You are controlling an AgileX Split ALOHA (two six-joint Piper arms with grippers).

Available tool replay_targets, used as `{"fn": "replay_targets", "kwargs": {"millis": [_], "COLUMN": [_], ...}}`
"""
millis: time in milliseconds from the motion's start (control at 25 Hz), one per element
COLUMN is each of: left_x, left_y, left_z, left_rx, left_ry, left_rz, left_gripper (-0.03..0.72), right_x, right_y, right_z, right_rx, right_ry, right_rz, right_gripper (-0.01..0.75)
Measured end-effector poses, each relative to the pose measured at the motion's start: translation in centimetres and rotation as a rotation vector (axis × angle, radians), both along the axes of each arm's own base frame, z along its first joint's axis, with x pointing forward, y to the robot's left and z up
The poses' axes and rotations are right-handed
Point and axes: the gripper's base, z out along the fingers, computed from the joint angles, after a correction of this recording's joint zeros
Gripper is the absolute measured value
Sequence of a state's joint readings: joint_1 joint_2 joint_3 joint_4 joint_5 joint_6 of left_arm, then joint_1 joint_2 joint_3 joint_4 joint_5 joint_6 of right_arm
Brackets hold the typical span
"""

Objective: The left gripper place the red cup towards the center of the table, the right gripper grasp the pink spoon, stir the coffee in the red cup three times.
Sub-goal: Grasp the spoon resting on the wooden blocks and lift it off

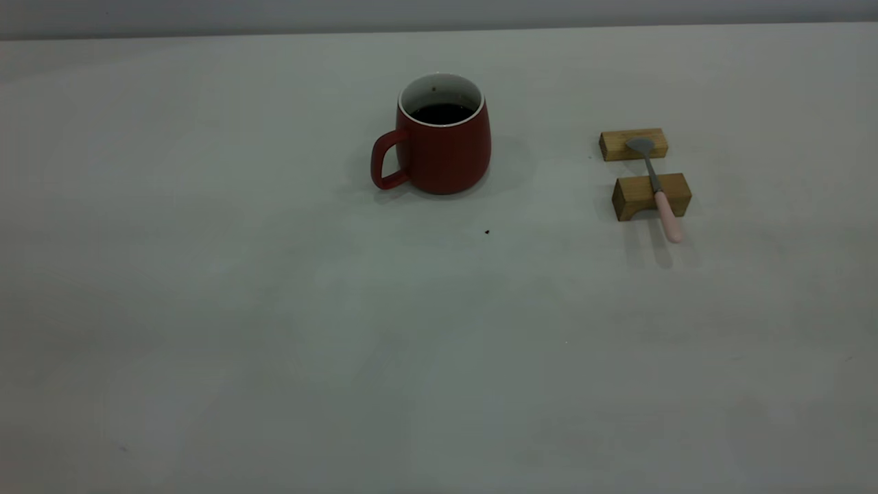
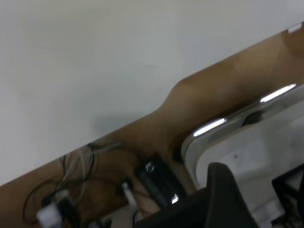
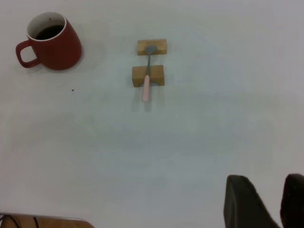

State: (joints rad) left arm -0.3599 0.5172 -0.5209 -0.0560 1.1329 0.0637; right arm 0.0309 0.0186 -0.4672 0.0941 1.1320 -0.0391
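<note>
With the red cup point(image 1: 442, 140) as the landmark, the account ran from left to right. The left gripper point(image 2: 223, 190) did not appear in the exterior view at all; its wrist camera looked across the table's point(image 2: 95, 57) edge at a wooden floor and loose cables below, so the arm, then moving, was judged to be off to the cup's left, well apart from it. Only one dark finger showed in that view, and whether the jaws were apart or together could not be told.

The red cup stood upright on the table, near its back edge, loop handle turned to the left, with the coffee point(image 1: 442, 113) sitting low inside the white wall. A tiny dark speck point(image 1: 487, 232) lay on the table just in front of the cup.

To the cup's right, clearly apart from it, two small wooden blocks point(image 1: 633, 144) sat one behind the other. The pink spoon point(image 1: 657, 186) bridged them: its grey bowl rested on the far block, its neck crossed the near block, and the pink handle overhung the front, clear of the table. That perch probably left room for fingers to close under and around the handle.

The right gripper point(image 3: 273, 202) hung well back from the spoon, farther from the cup than the blocks, its two dark fingertips standing apart and empty. No grasp had begun.
</note>
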Motion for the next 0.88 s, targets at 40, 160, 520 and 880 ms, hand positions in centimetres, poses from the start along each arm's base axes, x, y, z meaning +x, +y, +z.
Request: {"fn": "replay_targets", "kwargs": {"millis": [40,160,520,880], "left_x": [-0.5,-1.9,-5.5,-6.8], "left_y": [0.1,0.5,1.8,1.8], "left_z": [-0.4,-0.2,0.3,0.1], "left_rx": [-0.016,-0.07,-0.164,-0.137], "left_ry": [-0.013,-0.114,-0.379,-0.488], "left_rz": [-0.002,-0.006,0.01,0.25], "left_gripper": [0.443,0.443,0.443,0.443], "right_x": [0.0,0.0,0.0,1.8], "right_y": [0.0,0.0,0.0,0.1], "right_z": [0.0,0.0,0.0,1.1], "right_rx": [0.0,0.0,0.0,0.054], "right_ry": [0.0,0.0,0.0,-0.015], "right_rz": [0.0,0.0,0.0,-0.028], "right_gripper": [0.237,0.237,0.237,0.251]}}
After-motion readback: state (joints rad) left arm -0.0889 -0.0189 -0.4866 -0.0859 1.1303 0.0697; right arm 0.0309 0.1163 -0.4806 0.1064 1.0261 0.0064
